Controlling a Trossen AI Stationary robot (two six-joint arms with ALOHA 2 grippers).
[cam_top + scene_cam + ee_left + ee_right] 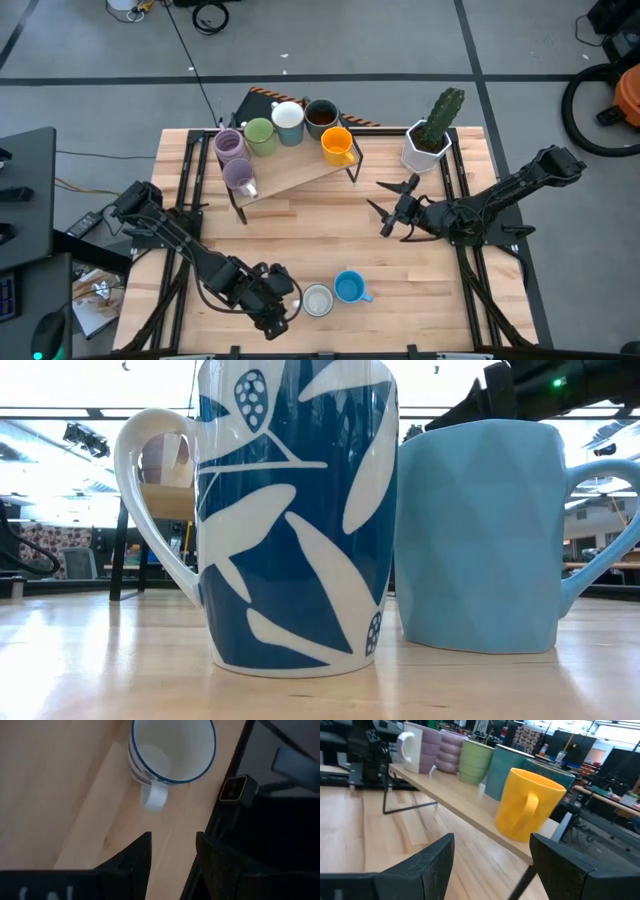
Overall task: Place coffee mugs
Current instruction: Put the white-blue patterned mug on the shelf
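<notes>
Left end effector (281, 303) hovers above the wooden worktop's (330, 230) near edge, fingers parted narrowly and empty, just beside the white ceramic mug with blue leaf pattern (317, 299). Light blue faceted mug (349, 288) stands next to it. Six mugs line the raised wooden shelf (300, 170), orange ceramic mug (337, 145) at its right end. Right end effector (392, 206) hovers partly open, empty, near that mug.

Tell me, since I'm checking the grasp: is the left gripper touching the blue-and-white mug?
Apart. The left wrist view shows bare wood between the open left gripper and the blue-and-white mug, handle included.
</notes>
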